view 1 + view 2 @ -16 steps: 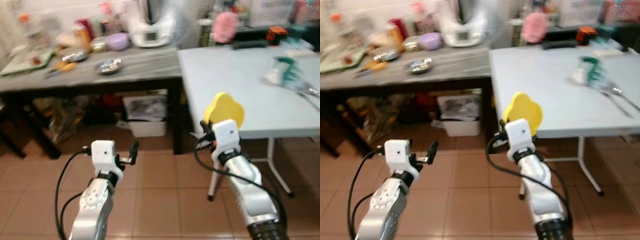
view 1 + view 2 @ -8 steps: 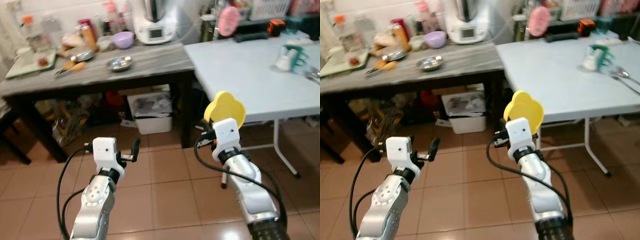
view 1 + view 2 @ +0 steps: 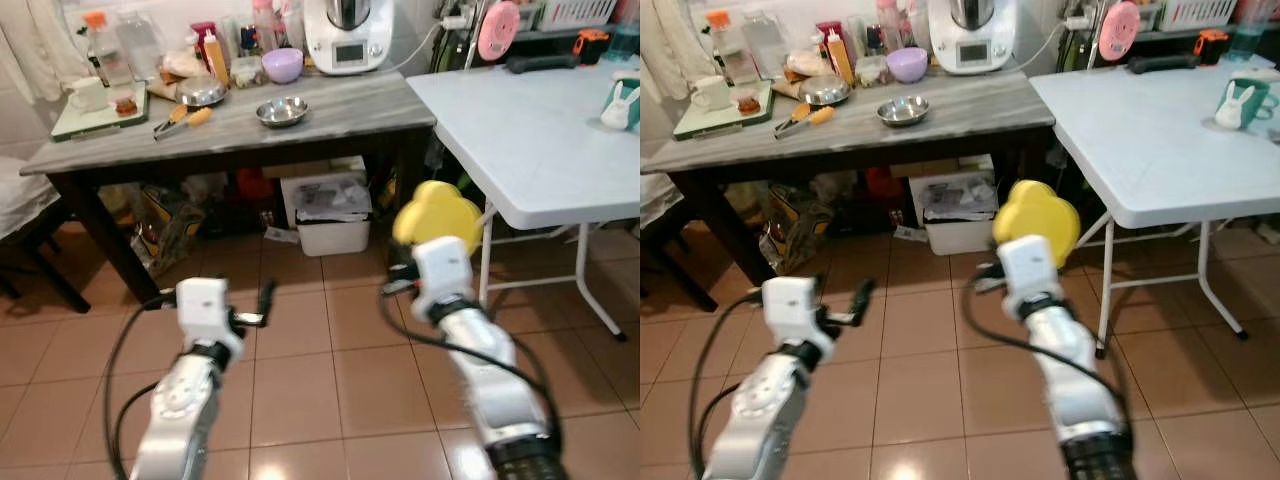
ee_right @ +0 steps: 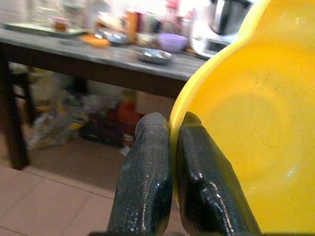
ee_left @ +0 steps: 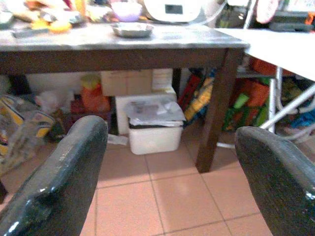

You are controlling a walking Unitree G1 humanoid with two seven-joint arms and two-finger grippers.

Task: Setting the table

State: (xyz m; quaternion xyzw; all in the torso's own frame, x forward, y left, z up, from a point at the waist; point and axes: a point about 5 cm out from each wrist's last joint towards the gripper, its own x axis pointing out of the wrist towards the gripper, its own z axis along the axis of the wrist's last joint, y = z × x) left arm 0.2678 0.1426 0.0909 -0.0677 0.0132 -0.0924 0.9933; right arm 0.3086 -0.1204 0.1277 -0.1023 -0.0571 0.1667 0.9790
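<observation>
My right gripper point(image 4: 165, 132) is shut on the rim of a yellow plate point(image 3: 436, 212), held upright in front of me over the tiled floor, near the corner of the white folding table point(image 3: 530, 140). The plate's yellow inside point(image 4: 246, 128) faces the right wrist camera. My left gripper point(image 5: 172, 162) is open with nothing between its black fingers point(image 5: 64, 167), held at about table-top height at my left point(image 3: 265, 300). A green mug with a white rabbit point(image 3: 1238, 100) stands on the white table at the far right.
A dark wooden table point(image 3: 240, 130) with a grey top stands ahead on the left, carrying a steel bowl point(image 3: 281, 110), a purple bowl point(image 3: 283, 64), bottles, a tray and a white kitchen machine point(image 3: 346, 35). A white bin point(image 3: 327, 205) and bags sit under it.
The whole scene has shifted: the camera turned left and drew back, so more of the dark table shows. The arms keep their pose, the yellow plate still held.
</observation>
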